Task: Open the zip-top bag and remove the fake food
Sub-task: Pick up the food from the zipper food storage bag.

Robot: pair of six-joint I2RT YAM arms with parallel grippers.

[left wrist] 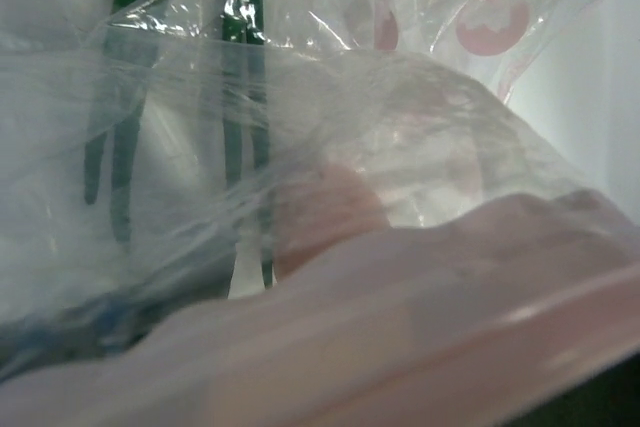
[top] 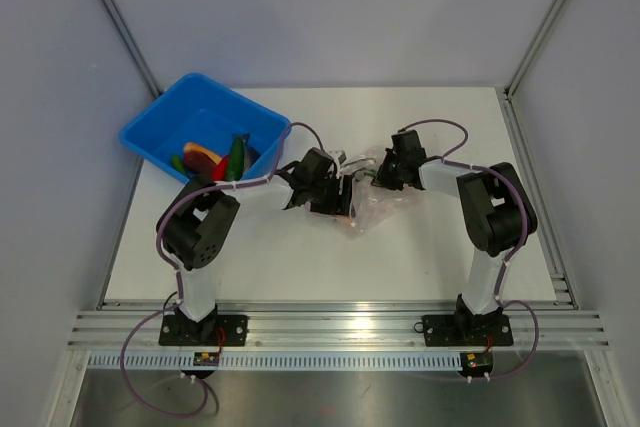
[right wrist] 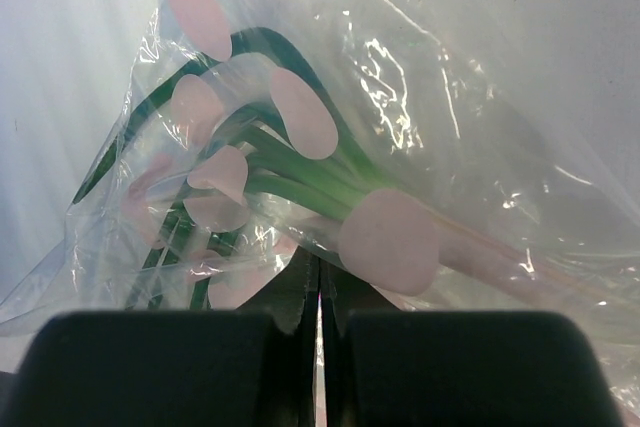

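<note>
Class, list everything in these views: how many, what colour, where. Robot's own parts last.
zip-top bag: one, clear with pink dots and green fake food inside, mid-table between the two grippers.
blue bin: one, blue, far-left corner of the table.
fake food: several pieces, orange-tan, green and red, inside the blue bin.
table: one, white, beneath everything.
left gripper: one, black, at the bag's left side; jaws hidden.
right gripper: one, black, shut on the bag's right edge.
</note>
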